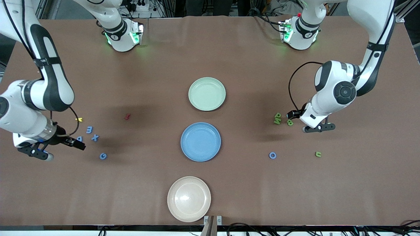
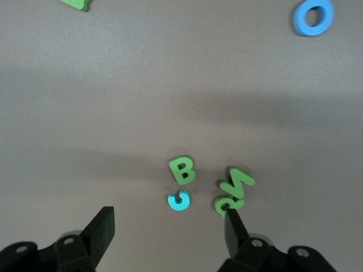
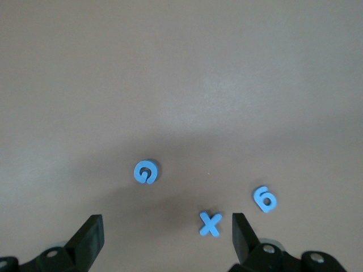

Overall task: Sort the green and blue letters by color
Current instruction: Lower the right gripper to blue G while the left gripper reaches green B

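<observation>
Blue letters 3 (image 1: 89, 129), 9 (image 1: 79, 138), X (image 1: 95, 138) and G (image 1: 103, 156) lie toward the right arm's end. My right gripper (image 1: 77, 144) is open and empty over them. Its wrist view shows G (image 3: 146, 171), 9 (image 3: 264, 199) and X (image 3: 210, 224), which lies close to one fingertip (image 3: 237, 222). Green P and N (image 1: 277, 118) and B (image 1: 290, 122) lie toward the left arm's end. My left gripper (image 1: 294, 114) is open and empty over them. Its wrist view shows B (image 2: 182, 170), N (image 2: 239, 181) and P (image 2: 227, 204). Green u (image 1: 318, 154) and blue O (image 1: 272, 155) lie nearer the front camera.
A pale green plate (image 1: 207, 93), a blue plate (image 1: 200, 141) and a beige plate (image 1: 189, 198) stand in a row at the table's middle, all bare. A yellow K (image 1: 79, 119) and a dark red piece (image 1: 127, 116) lie near the blue letters. A small turquoise piece (image 2: 179, 200) lies beside B.
</observation>
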`<action>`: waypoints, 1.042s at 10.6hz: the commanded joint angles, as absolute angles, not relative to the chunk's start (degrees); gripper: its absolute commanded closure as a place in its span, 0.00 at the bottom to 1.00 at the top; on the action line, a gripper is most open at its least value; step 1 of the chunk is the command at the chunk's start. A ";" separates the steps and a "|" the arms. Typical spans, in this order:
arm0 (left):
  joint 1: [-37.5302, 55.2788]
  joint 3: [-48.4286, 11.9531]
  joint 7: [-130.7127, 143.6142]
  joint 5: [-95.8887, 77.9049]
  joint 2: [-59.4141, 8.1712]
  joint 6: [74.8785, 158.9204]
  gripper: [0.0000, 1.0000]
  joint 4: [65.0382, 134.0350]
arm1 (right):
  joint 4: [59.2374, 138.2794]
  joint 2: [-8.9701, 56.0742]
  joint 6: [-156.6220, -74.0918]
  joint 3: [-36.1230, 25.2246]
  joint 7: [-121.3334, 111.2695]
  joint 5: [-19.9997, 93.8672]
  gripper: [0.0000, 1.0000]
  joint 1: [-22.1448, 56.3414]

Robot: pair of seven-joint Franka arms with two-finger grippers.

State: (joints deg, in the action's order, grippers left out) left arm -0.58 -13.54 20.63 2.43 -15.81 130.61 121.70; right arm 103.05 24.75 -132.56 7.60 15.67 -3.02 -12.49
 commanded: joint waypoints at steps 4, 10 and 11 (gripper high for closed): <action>1.23 -13.71 32.87 11.07 -19.24 135.78 0.25 123.40 | 100.64 35.67 -141.32 8.00 22.84 -3.08 0.00 -10.02; 0.26 -13.62 33.31 11.07 -23.46 147.47 0.29 127.61 | 97.65 40.77 -142.29 5.28 23.99 -4.30 0.00 -7.39; 0.00 -13.62 33.31 11.07 -23.64 147.74 0.29 127.62 | 97.30 41.48 -142.82 4.75 23.82 -5.00 0.00 -7.12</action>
